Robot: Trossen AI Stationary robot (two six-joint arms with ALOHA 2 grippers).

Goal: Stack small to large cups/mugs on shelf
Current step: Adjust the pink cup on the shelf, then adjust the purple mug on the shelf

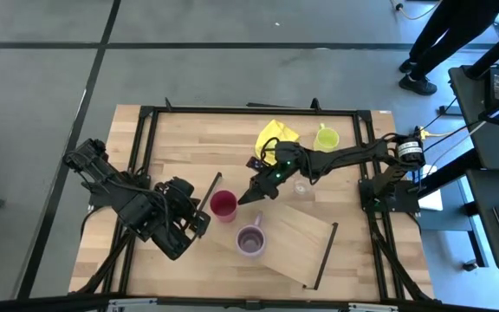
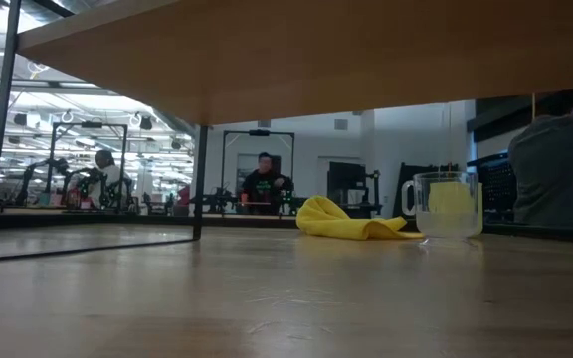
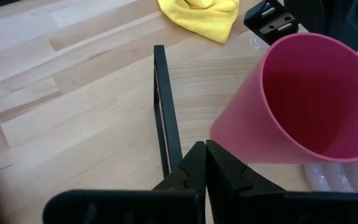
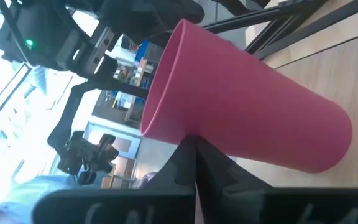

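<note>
The red cup (image 1: 223, 205) stood upright on the shelf (image 1: 288, 234), at the board's 10 o'clock end, just inside the black rail (image 1: 209, 191), mouth up and long axis vertical. It flared from a narrow base to a wide rim, so it would likely tip easily. The purple mug (image 1: 249, 240) sat on the same board at about 5 o'clock from the cup, near but apart, also mouth up.

The right gripper (image 1: 251, 196) hung just beside the cup at its 2 o'clock, fingers pressed together on nothing; its wrist view showed the closed tips right at the cup's wall. The main risk, as I judged it, was that those closed fingers would nudge the cup over or push it against the rail unless they spread first.

The left gripper (image 1: 199, 222) waited at the cup's 8 o'clock, off the board's end, fingers likewise pressed together and empty.

Farther out at 2 o'clock, the clear glass mug (image 1: 301, 187) and the yellow-green mug (image 1: 325, 138) stood on the table, off the shelf, beside a yellow cloth (image 1: 277, 135).
</note>
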